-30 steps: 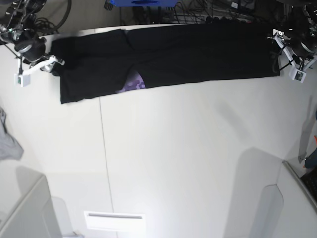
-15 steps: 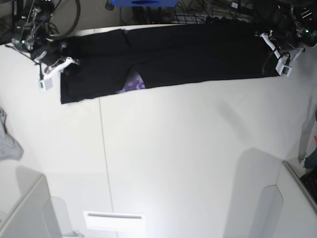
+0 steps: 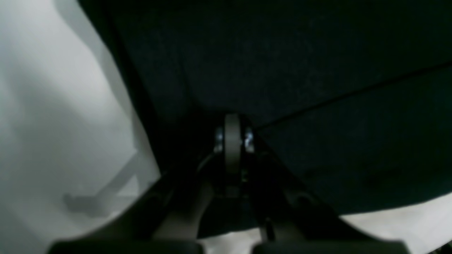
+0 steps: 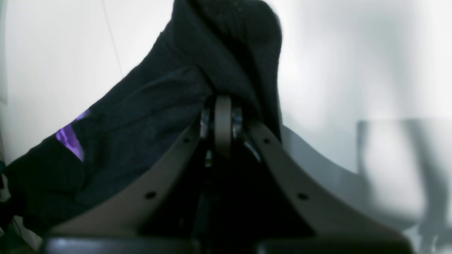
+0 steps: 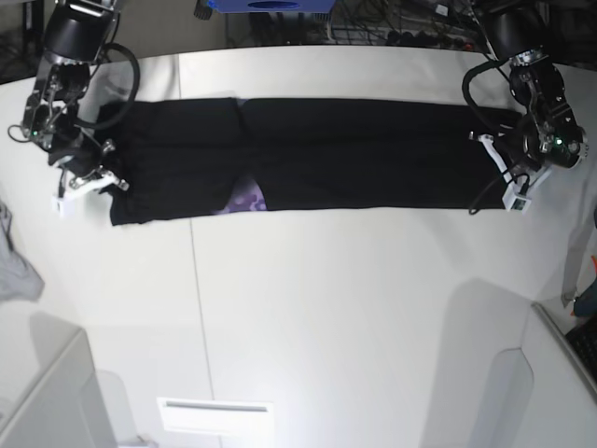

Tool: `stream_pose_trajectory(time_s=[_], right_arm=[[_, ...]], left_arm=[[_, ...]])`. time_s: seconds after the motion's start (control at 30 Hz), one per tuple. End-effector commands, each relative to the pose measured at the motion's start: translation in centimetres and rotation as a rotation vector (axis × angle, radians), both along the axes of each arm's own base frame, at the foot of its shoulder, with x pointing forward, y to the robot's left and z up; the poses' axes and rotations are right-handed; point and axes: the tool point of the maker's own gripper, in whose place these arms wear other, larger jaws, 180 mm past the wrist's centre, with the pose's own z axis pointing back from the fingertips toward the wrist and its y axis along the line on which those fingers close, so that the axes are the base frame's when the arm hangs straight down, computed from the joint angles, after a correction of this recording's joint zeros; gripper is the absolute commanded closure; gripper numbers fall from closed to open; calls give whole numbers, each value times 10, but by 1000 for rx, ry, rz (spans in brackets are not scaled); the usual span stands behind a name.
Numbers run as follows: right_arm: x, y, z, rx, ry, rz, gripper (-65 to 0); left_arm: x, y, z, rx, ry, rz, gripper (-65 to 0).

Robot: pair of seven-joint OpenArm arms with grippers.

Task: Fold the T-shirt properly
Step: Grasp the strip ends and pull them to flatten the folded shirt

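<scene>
Only the base view shows the whole T-shirt [image 5: 308, 154], a long black band across the upper part of the frame on the white table [image 5: 326, 308], purple print peeking out at its lower edge. At its left end the right gripper [image 5: 93, 173] is clamped on the cloth; the right wrist view shows fabric bunched over its closed jaws. At the right end the left gripper [image 5: 499, 168] pinches the other edge. A grey cloth [image 5: 14, 261] lies at the far left

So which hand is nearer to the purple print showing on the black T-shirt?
Right hand, at the black cloth T-shirt's end nearer the purple print; left hand holds the far end.
</scene>
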Motion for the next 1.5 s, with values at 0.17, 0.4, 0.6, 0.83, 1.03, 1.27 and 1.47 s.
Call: stream_pose_trajectory(time_s=[0.17,0.4,0.6,0.83,1.03,1.27,1.47], right_arm=[[20,-7,23,-44,-32,24,0],[23,11,86,-149,-171,135,0],[-8,54,123,-199,-241,236,0],[-20,68,120,-169,-232,238,0],[-23,69,117,-165,-223,238,0],[-26,69,115,-168,-215,239,0],[-27,69,116,-168,-215,240,0]], left_arm=[[31,8,44,59,-129,37,0],[23,24,103,116,-315,81,0],[-26,46,95,-117,-356,239,-143],[-26,39,59,-269,-345,303,-569],[-19,29,23,-360,-316,329,-569],[-6,12,-2,-431,-263,317,-568],[-13,8,-16,-451,-215,329,-142]])
